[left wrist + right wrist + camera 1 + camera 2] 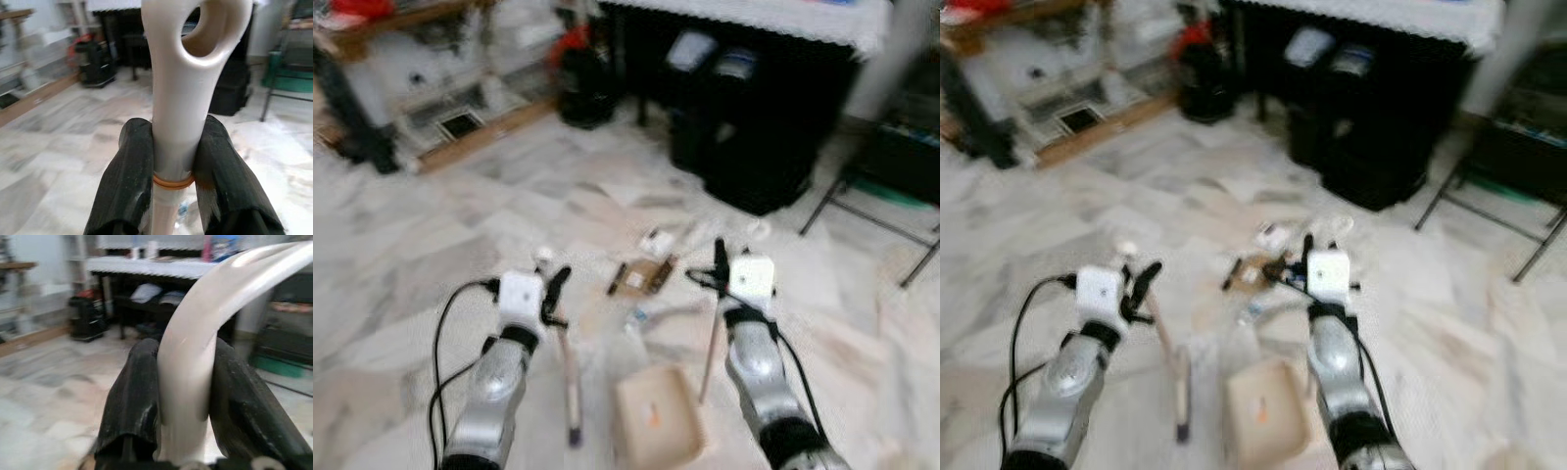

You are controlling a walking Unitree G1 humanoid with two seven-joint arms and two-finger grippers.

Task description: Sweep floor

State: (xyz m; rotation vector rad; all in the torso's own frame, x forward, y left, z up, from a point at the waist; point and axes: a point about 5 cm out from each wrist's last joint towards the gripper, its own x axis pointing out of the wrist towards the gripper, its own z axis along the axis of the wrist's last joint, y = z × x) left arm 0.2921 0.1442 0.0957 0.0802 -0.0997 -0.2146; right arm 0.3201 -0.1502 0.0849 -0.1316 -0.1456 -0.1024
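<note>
floor litter (pixel 644 277) blurred, unidentifiable; handle (pixel 182 98) top cut off

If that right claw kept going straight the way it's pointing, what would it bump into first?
Probably the black bins under the white-clothed table. The right gripper, jaws shut on a cream handle, points forward across open marble floor toward them. Blur makes the depth uncertain, and it passes above the litter.

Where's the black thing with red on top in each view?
Left eye: black thing, upper left of centre, on floor.
Right eye: same spot.
Left wrist: far behind cream handle, on floor.
Right wrist: far behind curved handle, on floor.
Shared landmark: white-clothed table beside it.
</note>
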